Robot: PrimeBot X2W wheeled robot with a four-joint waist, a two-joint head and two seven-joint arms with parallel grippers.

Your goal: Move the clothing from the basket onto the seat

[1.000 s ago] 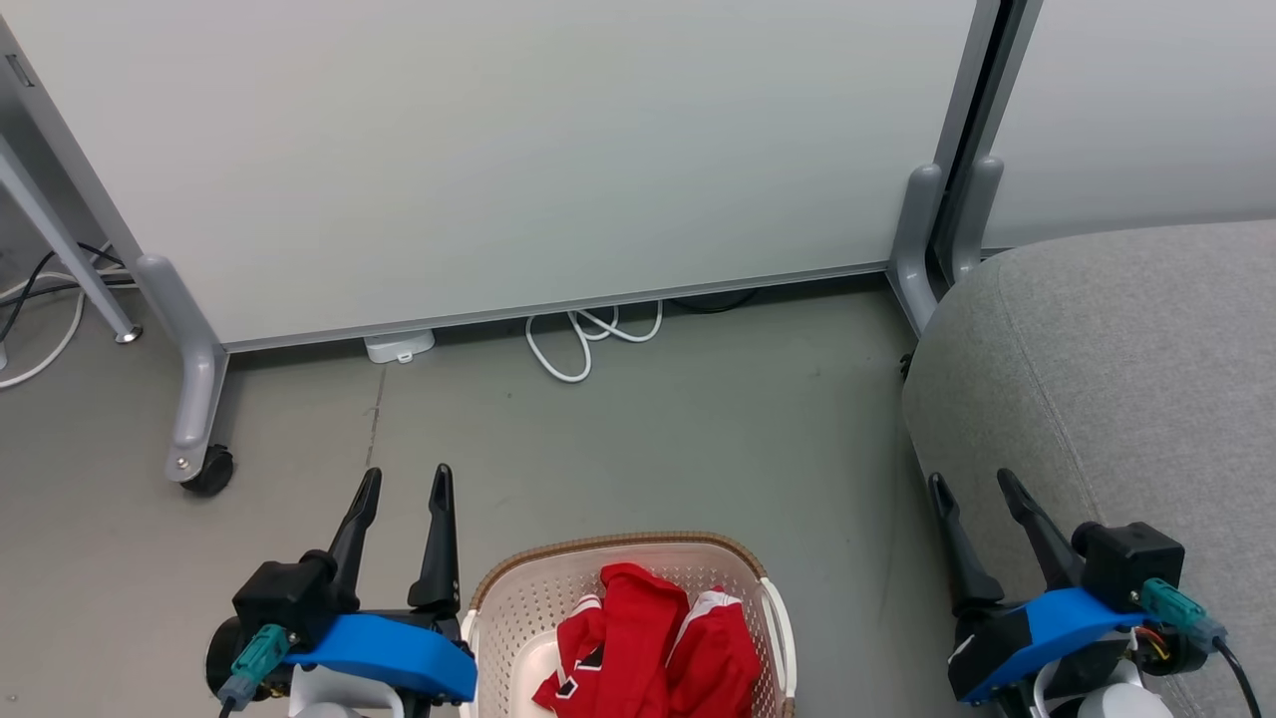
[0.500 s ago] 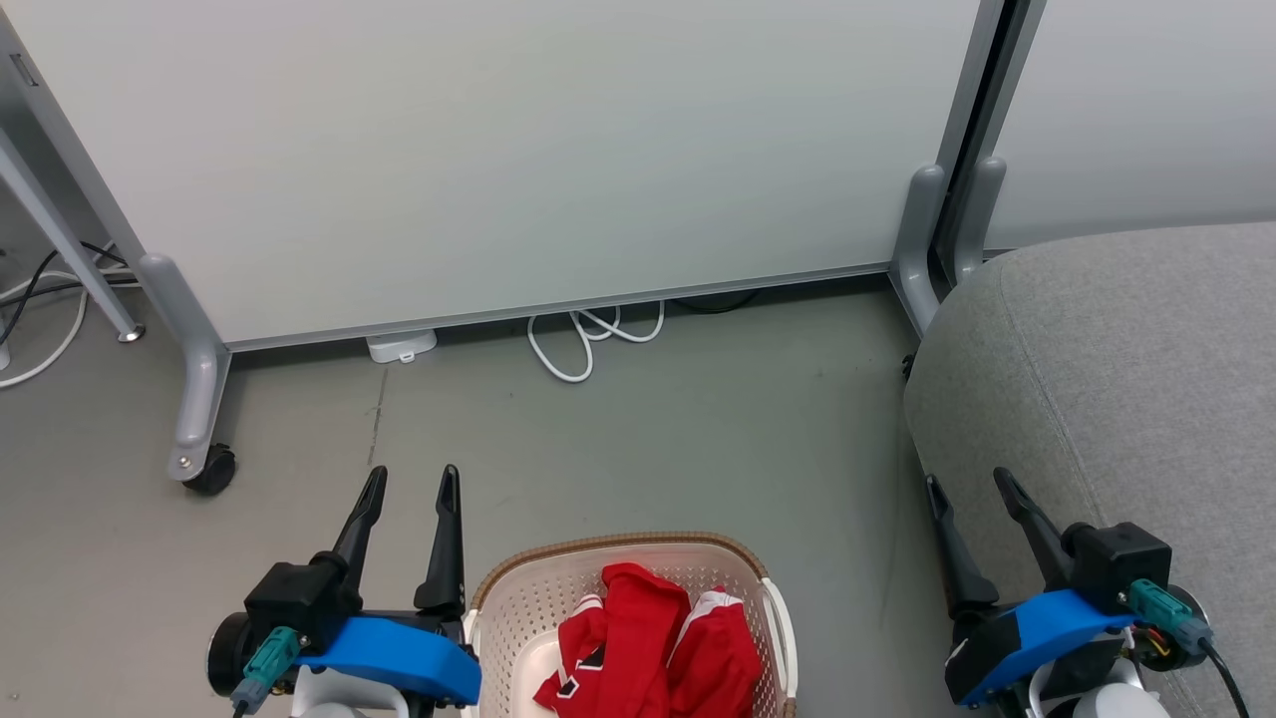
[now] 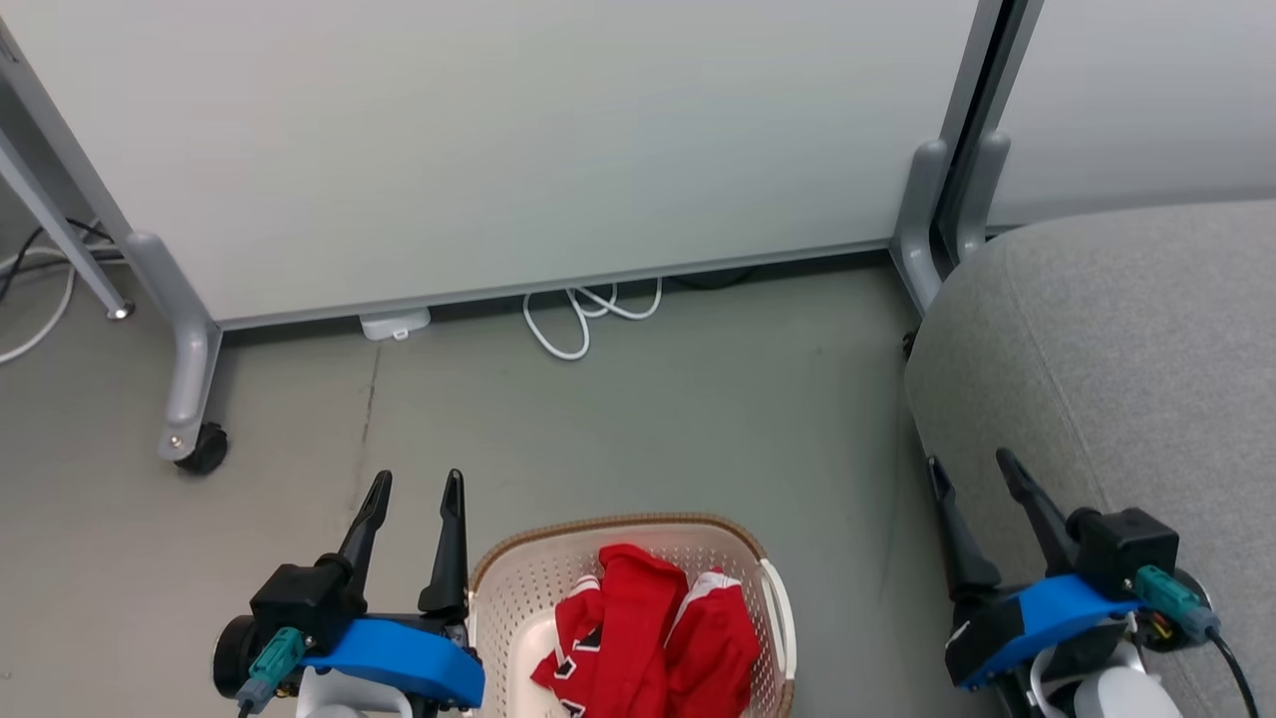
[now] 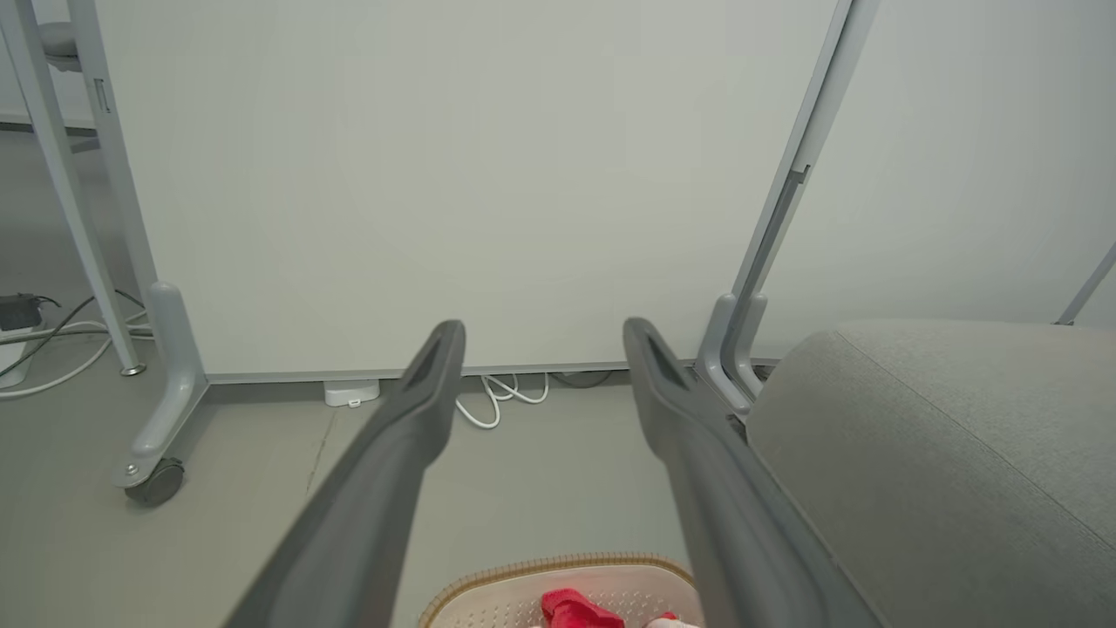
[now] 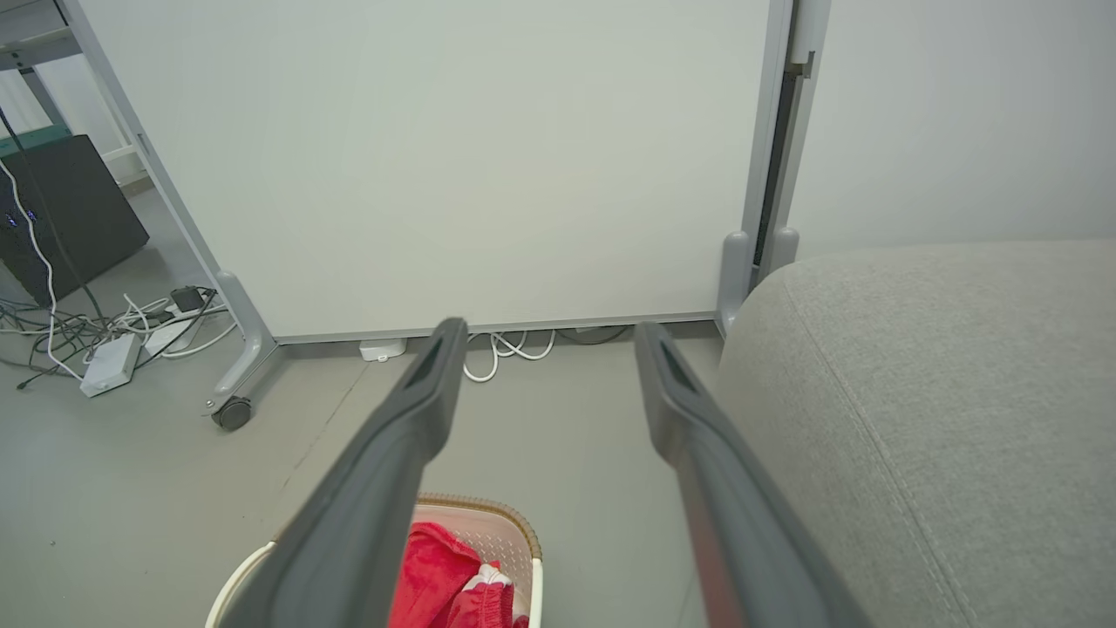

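1. Your left jaws and right jaws gape wide, empty.
2. Bright red fabric clothing (image 3: 648,628) sits in the oval cream plastic basket (image 3: 598,524) between them, within either's reach.
3. The rounded light-grey upholstered seat (image 3: 1126,339) lies beside the right jaws.

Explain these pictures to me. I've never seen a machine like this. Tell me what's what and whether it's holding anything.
This is a wheeled robot with two arms, each ending in a two-fingered gripper. One picture comes from a camera on its head, looking down: the left gripper shows at lower left and the right gripper at lower right. The other two pictures come from a camera on each wrist, looking along that gripper's own dark fingers. On the floor between the arms stands a cream basket with red clothing inside. The big grey seat is on the right, and a white partition stands behind. Both grippers are open and hold nothing.
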